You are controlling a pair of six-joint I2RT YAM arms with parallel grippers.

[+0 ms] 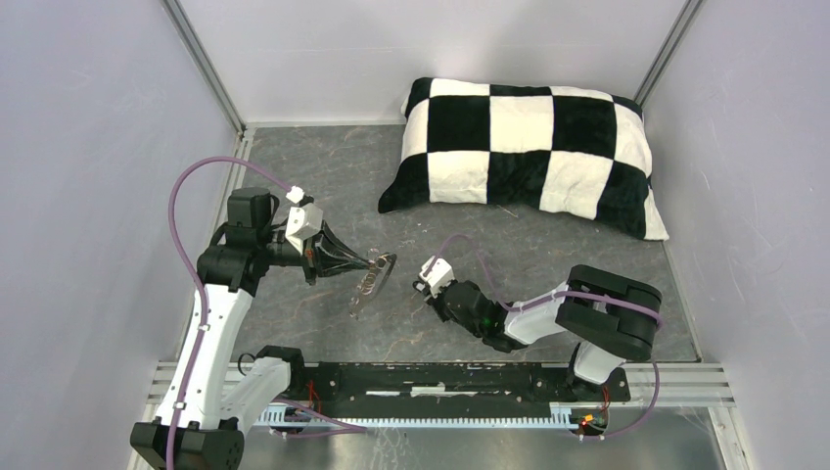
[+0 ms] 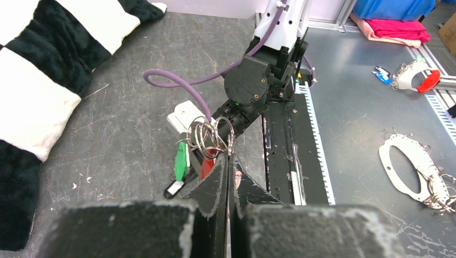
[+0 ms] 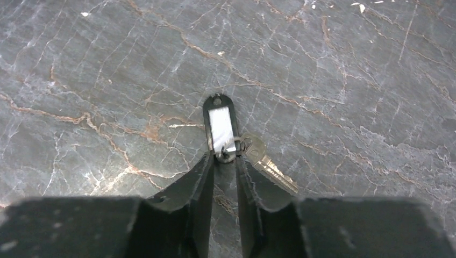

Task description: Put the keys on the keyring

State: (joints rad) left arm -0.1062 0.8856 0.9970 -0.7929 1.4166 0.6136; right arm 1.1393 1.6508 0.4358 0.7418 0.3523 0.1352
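Your left gripper (image 1: 364, 262) sat at the left of the grey table (image 1: 323, 176) with its fingers (image 2: 215, 183) pressed together on the edge of the keyring (image 1: 377, 274). The flat fob stuck out from the fingertips toward the middle of the table. In the left wrist view a tangle of wire rings (image 2: 207, 137) sat at the tip of the fob. A green tag (image 2: 182, 160) and a red tag (image 2: 207, 167) hung from the rings side by side. The keys on those two tags were hidden, so you could not make them out.

Just to the right, near the fob but apart from it, your right gripper (image 1: 423, 286) pointed down at the table. Its fingers (image 3: 201, 172) were narrow and slightly open around the ring end of the black tag (image 3: 221, 126), which had a white label. The tag looked to lie flat on the table. Its small metal key (image 3: 266, 164) lay angled off beside the right fingertip and touched the table.

Further right and toward the back, the black-and-white checked pillow (image 1: 524, 147) lay well apart from both grippers.
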